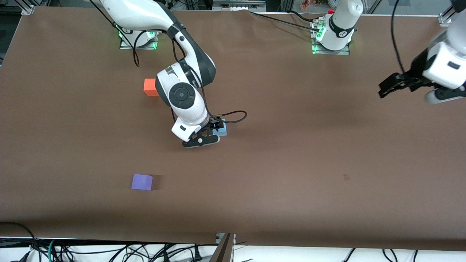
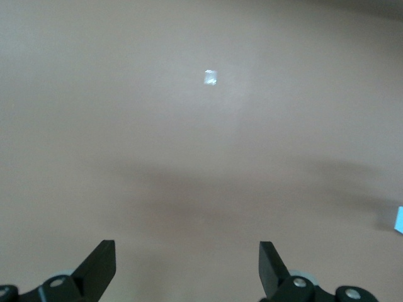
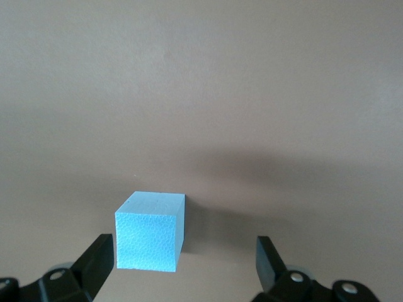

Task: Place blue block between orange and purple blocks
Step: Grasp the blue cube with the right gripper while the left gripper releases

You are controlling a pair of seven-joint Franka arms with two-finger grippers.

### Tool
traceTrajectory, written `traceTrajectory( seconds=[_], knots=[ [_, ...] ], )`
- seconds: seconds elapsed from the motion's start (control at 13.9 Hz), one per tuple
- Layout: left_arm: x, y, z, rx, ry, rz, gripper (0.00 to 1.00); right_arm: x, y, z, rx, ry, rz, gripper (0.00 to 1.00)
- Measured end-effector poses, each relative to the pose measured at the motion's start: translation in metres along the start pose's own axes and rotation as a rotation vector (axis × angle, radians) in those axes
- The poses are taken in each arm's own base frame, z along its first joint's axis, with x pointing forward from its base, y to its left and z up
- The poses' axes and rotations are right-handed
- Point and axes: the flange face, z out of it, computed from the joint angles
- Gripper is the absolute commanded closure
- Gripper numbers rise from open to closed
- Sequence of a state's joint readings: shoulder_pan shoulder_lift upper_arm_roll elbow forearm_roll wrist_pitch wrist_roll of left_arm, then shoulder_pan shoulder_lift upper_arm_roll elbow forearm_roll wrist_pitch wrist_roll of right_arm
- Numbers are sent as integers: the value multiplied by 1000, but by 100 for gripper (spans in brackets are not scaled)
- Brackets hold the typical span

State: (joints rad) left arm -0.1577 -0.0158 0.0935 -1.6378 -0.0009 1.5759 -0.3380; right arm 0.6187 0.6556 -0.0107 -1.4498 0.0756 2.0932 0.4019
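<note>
Hovering low over the middle of the brown counter (image 1: 291,145), the right pincer (image 1: 210,135) has its fingers spread wide, and the blue block (image 1: 222,130) sits on the counter just beside it, partly hidden in the front view by the wrist and cable. In the right wrist view the blue block (image 3: 151,230) rests flat on the counter, close against one finger (image 3: 97,261), with a broad gap to the other finger (image 3: 267,261); neither finger presses on it, so the pincer holds nothing.

The orange block (image 1: 150,87) lies toward the right arm's end of the counter, farther from the front camera than the blue block, its edge tucked under the right arm's white housing in that view. The purple block (image 1: 142,182) lies nearer to the front camera than both, roughly in line with the orange one and well apart from it. The blue block sits off that line, toward the left arm's end.

The left arm is moving, its pincer (image 1: 391,85) raised over the counter at its own end. In the left wrist view its fingers (image 2: 101,264) stand wide apart over bare counter (image 2: 189,157), gripping nothing.
</note>
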Motion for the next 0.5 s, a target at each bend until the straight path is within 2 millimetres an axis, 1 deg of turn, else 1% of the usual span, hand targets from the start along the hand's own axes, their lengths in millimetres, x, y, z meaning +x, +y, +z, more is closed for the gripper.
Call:
traceTrajectory(
  seconds=[0.07, 0.22, 0.29, 0.36, 0.5],
  knots=[
    [2, -4, 10, 4, -15, -6, 0, -2, -4, 8, 7, -9, 1, 0],
    [9, 2, 29, 8, -39, -4, 0, -9, -20, 26, 18, -31, -9, 0],
    [12, 5, 35, 4, -45, -3, 0, -14, -29, 35, 18, -34, -22, 0],
    [14, 5, 39, 3, -49, 5, 0, -18, -38, 43, 17, -35, -34, 0],
    [16, 3, 36, -2, -41, 129, 0, -24, -49, 55, 12, -41, -49, 0]
  ],
)
